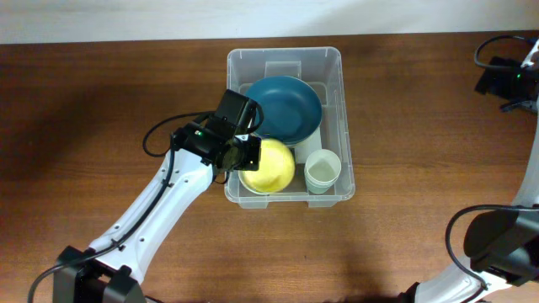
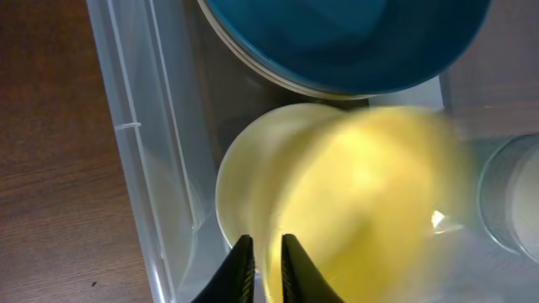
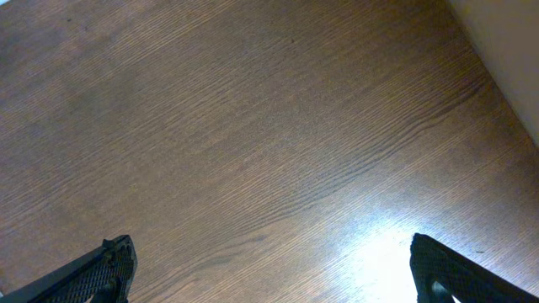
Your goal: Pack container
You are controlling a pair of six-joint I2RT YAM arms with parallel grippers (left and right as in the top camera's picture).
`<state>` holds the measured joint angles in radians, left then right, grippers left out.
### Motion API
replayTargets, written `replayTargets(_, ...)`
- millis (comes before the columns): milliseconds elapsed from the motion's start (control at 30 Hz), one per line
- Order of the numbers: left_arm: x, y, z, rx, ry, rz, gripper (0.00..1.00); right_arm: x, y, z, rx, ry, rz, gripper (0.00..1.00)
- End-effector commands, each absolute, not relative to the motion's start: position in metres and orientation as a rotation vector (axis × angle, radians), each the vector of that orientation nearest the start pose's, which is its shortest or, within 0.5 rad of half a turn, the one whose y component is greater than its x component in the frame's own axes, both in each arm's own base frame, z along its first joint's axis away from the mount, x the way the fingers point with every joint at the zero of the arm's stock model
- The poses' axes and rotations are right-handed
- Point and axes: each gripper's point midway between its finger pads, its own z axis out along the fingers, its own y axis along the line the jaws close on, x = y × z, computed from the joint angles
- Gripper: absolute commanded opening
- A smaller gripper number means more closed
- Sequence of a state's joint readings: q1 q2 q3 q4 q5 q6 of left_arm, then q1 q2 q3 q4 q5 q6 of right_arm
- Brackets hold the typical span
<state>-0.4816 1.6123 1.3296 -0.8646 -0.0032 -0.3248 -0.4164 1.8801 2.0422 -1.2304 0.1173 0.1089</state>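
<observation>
Overhead: container [image 1: 285, 52] mid-table [image 1: 101, 93], L gripper [image 1: 244, 154] at its near-left corner.
Jaws narrow astride yellow bowl [image 1: 271, 167] rim, grip unclear; blue bowl [image 1: 285, 108] far end, white cup [image 1: 322, 170] near-right corner. R gripper [image 3: 269, 244] wide over table.

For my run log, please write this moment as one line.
left pincer: astride yellow bowl rim, grip unclear | right pincer: open over table | container: holds blue bowl, cup

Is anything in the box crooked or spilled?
The yellow bowl looks tipped, not flat, at the near end of the container, with the left gripper astride its rim. Nothing is spilled or broken.
</observation>
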Motion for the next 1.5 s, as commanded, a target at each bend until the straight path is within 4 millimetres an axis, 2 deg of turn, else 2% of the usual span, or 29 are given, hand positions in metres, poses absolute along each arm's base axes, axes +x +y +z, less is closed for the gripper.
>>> replayTargets(0,0.341,-0.176,0.142,0.217,2.731,-0.210,0.32,0.402,-0.202,0.261,0.739,2.515,-0.261,0.99)
replayTargets(67,0.342,-0.174,0.143,0.213,2.725,-0.196,0.41,0.402,-0.202,0.261,0.739,2.515,-0.261,0.99)
replayTargets(167,0.354,-0.160,0.155,0.164,2.678,-0.119,0.44,0.402,-0.202,0.261,0.739,2.515,-0.261,0.99)
replayTargets(233,0.368,-0.147,0.173,0.109,2.624,-0.087,0.44,0.402,-0.202,0.261,0.739,2.515,-0.261,0.99)
replayTargets(400,0.404,-0.091,0.230,-0.110,2.469,-0.042,0.44,0.402,-0.202,0.261,0.739,2.515,-0.261,0.99)
replayTargets(567,0.418,-0.018,0.270,-0.331,2.355,0.006,0.45,0.402,-0.202,0.261,0.739,2.515,-0.261,0.99)
replayTargets(667,0.418,0.021,0.278,-0.466,2.315,0.034,0.66,0.402,-0.202,0.261,0.739,2.515,-0.261,0.99)
replayTargets(800,0.413,0.054,0.275,-0.570,2.306,0.065,0.81,0.402,-0.202,0.261,0.739,2.515,-0.261,0.99)
replayTargets(867,0.411,0.061,0.274,-0.590,2.306,0.075,0.84,0.402,-0.202,0.261,0.739,2.515,-0.261,0.99)
replayTargets(900,0.410,0.063,0.274,-0.595,2.308,0.079,0.99,0.402,-0.202,0.261,0.739,2.515,-0.261,0.99)
replayTargets(1467,0.410,0.064,0.274,-0.597,2.308,0.080,0.99,0.402,-0.202,0.261,0.739,2.515,-0.261,0.99)
